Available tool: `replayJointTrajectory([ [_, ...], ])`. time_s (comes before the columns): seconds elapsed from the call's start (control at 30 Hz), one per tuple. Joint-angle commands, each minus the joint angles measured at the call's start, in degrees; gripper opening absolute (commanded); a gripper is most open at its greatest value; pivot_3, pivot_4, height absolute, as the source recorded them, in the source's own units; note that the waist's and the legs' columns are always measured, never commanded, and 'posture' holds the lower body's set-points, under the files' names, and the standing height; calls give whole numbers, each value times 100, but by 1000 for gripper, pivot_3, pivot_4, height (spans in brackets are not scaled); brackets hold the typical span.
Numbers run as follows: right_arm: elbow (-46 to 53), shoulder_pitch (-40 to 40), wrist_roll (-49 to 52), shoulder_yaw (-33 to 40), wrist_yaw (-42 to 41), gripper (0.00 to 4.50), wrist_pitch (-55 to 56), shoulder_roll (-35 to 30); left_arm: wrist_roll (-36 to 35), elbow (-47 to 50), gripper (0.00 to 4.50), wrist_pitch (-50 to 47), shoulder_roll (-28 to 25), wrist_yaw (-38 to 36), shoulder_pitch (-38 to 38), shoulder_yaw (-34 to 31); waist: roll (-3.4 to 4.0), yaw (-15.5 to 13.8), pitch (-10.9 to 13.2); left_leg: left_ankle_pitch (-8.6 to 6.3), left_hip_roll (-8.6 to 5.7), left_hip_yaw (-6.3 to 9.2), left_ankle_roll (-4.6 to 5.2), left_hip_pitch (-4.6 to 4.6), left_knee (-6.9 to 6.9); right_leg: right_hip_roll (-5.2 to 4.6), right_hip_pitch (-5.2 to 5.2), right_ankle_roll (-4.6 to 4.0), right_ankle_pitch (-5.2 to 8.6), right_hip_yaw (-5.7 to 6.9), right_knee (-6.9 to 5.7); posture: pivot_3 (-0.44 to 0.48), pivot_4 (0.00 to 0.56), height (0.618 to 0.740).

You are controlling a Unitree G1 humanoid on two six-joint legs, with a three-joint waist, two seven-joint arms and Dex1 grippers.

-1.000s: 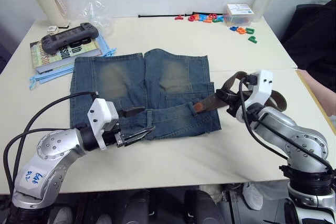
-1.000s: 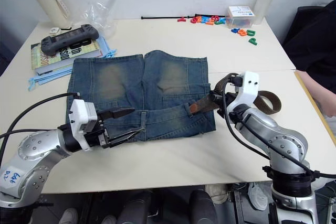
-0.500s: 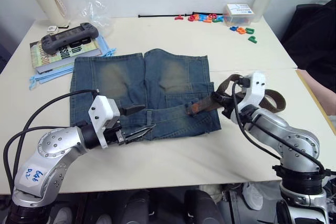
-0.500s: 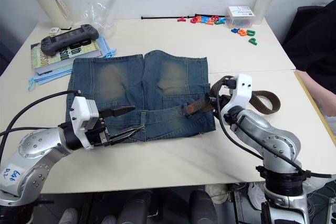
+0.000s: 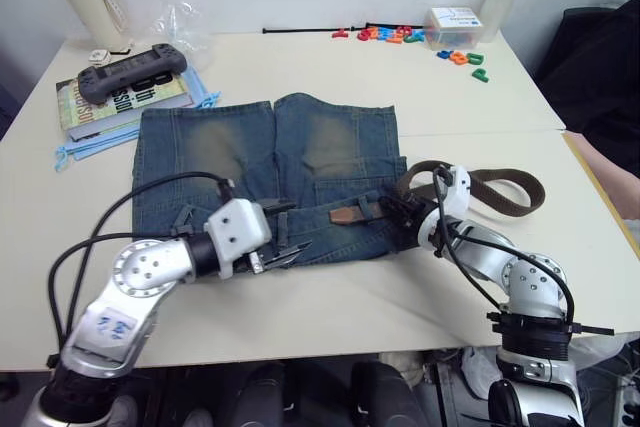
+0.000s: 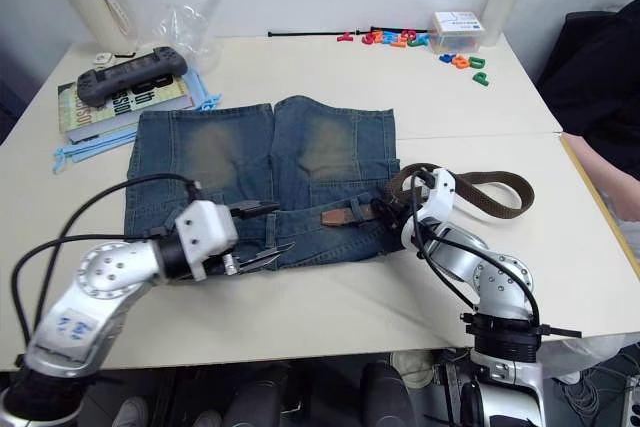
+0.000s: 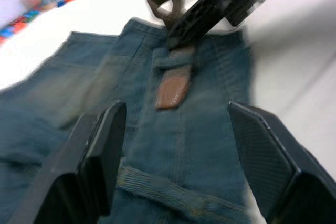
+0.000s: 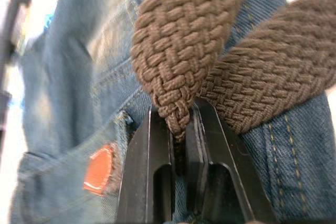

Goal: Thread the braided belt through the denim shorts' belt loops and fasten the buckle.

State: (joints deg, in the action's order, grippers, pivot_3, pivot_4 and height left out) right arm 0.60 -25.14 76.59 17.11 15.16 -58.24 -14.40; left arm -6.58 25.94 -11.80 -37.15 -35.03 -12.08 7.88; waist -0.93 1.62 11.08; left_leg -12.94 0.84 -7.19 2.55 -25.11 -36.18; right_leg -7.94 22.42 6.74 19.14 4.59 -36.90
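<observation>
Right wrist view: right gripper (image 8: 178, 129) pinches dark brown braided belt (image 8: 184, 40).
Left gripper (image 5: 283, 232): spread over blue denim shorts (image 5: 270, 162).
Progress: tip (image 5: 347, 214) past one denim belt loop (image 5: 377, 210); remaining loops and fastening look undone.

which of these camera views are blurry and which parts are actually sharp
Left wrist view: smeared throughout, the denim shorts and the leather belt tip soft-edged, the left gripper open. Right wrist view: the braided belt weave crisp where the right gripper pinches it, the denim farther off soft. Both eye views: evenly lit and sharp except for the blurred left arm.
</observation>
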Motion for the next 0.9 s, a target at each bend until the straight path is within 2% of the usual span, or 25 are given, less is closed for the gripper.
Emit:
replayJointTrajectory([
  [0.03, -452, -110, 424, 209, 108, 0, -297, 37, 822, -405, 3430, 827, 227, 360, -235, 313, 0, 3, 0, 0, 1, 0, 0, -1, 0, 0, 2, 0, 0, 0, -1, 0, 150, 713],
  [0.3, -778, -328, 516, 301, 185, 0, -473, 151, 2176, -1794, 3430, 2135, 951, 1145, -681, 952, -13, 13, -11, 0, 5, -1, 2, 1, -1, -2, 3, -2, -1, 1, -6, 0, 150, 713],
  [0.57, -386, -283, 620, 341, 367, 0, -436, 227, 2951, -2932, 3430, 2761, 1256, 1537, -1076, 1379, -15, 35, -15, -1, 9, -6, 4, 4, 0, 1, 5, -2, -2, 5, -10, 0, 150, 713],
  [0.87, 59, -196, 749, 323, 639, 0, -310, 388, 3219, -3580, 3430, 2628, 1711, 1784, -1421, 1488, -11, 5, -17, -2, 9, -8, 7, 2, 0, -2, 8, -3, -2, 9, -12, 0, 150, 713],
  [0.9, 83, -184, 759, 320, 662, 0, -298, 391, 3216, -3601, 3183, 2656, 1723, 1767, -1422, 1487, -11, 6, -17, -1, 8, -8, 9, 2, -1, -2, 8, -2, -2, 9, -13, 0, 150, 713],
])
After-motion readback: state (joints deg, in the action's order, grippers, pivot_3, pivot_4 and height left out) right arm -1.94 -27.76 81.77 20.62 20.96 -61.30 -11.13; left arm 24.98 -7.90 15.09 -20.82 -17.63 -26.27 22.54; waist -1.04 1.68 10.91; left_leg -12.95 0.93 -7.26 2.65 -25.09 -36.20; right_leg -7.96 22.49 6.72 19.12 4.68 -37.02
